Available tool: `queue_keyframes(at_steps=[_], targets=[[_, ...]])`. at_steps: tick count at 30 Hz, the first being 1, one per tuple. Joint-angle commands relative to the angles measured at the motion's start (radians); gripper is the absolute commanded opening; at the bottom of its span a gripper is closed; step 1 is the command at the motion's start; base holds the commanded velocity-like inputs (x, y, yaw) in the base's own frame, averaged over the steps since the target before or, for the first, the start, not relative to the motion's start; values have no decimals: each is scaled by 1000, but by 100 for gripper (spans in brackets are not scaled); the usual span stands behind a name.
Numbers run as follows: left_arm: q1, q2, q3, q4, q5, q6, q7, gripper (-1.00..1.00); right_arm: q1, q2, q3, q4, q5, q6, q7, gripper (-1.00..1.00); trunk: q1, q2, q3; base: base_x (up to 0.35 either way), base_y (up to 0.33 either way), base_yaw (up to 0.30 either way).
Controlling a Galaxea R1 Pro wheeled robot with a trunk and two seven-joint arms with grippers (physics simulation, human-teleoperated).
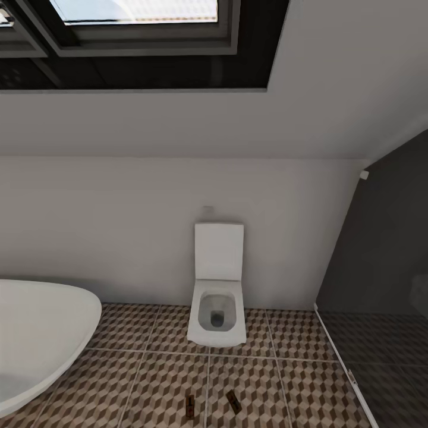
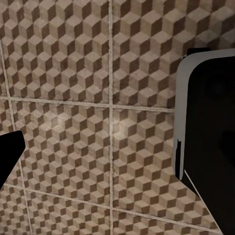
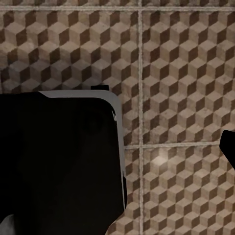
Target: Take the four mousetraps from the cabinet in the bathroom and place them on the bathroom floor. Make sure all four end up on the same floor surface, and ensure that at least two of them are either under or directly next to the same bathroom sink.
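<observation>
Two mousetraps lie on the cube-patterned bathroom floor [image 1: 154,380] at the lower edge of the head view, in front of the toilet. One mousetrap [image 1: 190,407] points lengthwise away from me; the other mousetrap [image 1: 233,402] lies slanted just to its right. The cabinet and the sink are out of view. In the left wrist view one dark finger [image 2: 9,156] hangs over bare floor tiles [image 2: 98,98]. The right wrist view has a dark finger [image 3: 229,147] at the frame edge above tiles [image 3: 176,73]. Nothing is held in either gripper.
A white toilet [image 1: 217,309] stands against the back wall. A white oval bathtub [image 1: 41,333] fills the lower left. A dark glass partition [image 1: 380,285] closes off the right. My black grey-edged base [image 2: 210,137] [image 3: 58,161] sits beside each arm.
</observation>
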Motion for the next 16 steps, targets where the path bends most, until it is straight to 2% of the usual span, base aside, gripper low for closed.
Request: queue_keyframes(at_steps=[1, 16], targets=[[-1, -1, -6, 3, 3, -4, 1, 100, -1, 0, 9, 0, -6, -2, -4, 100, 1, -2, -2, 0, 0, 0], [-1, -1, -6, 3, 3, -4, 1, 100, -1, 0, 9, 0, -6, -2, -4, 100, 1, -2, -2, 0, 0, 0]])
